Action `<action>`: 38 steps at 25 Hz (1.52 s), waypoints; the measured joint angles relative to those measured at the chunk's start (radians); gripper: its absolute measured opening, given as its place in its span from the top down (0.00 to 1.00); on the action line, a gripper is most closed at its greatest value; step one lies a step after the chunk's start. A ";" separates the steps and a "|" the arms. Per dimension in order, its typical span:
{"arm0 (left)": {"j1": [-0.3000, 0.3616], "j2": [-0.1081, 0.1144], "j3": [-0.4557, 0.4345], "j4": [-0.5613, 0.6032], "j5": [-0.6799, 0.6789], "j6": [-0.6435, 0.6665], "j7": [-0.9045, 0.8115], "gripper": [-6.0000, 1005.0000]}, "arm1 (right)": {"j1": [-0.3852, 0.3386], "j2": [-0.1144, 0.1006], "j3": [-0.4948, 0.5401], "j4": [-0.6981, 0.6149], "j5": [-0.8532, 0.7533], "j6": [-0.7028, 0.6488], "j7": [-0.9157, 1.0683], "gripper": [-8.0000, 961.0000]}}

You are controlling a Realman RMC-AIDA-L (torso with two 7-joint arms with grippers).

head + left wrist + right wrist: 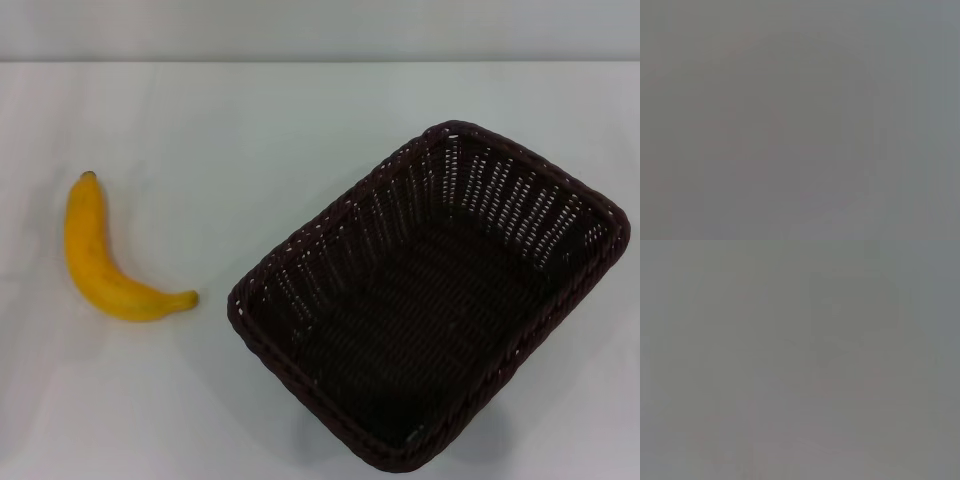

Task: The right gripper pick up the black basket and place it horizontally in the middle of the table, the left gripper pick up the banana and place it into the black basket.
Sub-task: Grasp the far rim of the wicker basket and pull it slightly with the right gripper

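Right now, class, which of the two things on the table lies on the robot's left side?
The banana: yellow, curved, lying flat on the white table, left of the black basket.

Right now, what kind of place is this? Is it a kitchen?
Probably not a kitchen; it looks like a test bench. There is only a plain white table, with one banana and an empty black basket lying apart on it. No robot arms show.

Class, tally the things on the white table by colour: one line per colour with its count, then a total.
Yellow: 1, the banana
Black: 1, the black basket
Total: 2
Neither gripper is in view.
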 joint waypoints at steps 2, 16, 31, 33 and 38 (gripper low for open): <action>-0.002 0.000 0.000 0.000 0.000 0.002 0.000 0.12 | 0.001 0.000 -0.001 0.000 -0.001 0.001 0.000 0.27; -0.001 -0.006 -0.002 0.001 -0.005 -0.004 -0.011 0.12 | -0.006 -0.003 -0.073 -0.086 -0.010 0.002 0.061 0.27; 0.006 -0.009 -0.002 -0.008 -0.006 -0.013 -0.010 0.12 | 0.117 -0.062 -0.405 -0.941 -0.723 -0.106 1.224 0.27; 0.010 -0.009 -0.002 -0.009 -0.005 -0.013 -0.009 0.12 | 0.172 -0.069 -0.415 -1.013 -0.851 -0.059 1.350 0.27; 0.015 -0.010 0.001 -0.010 -0.002 -0.016 -0.008 0.12 | 0.331 -0.105 -0.498 -1.129 -1.136 0.117 1.623 0.27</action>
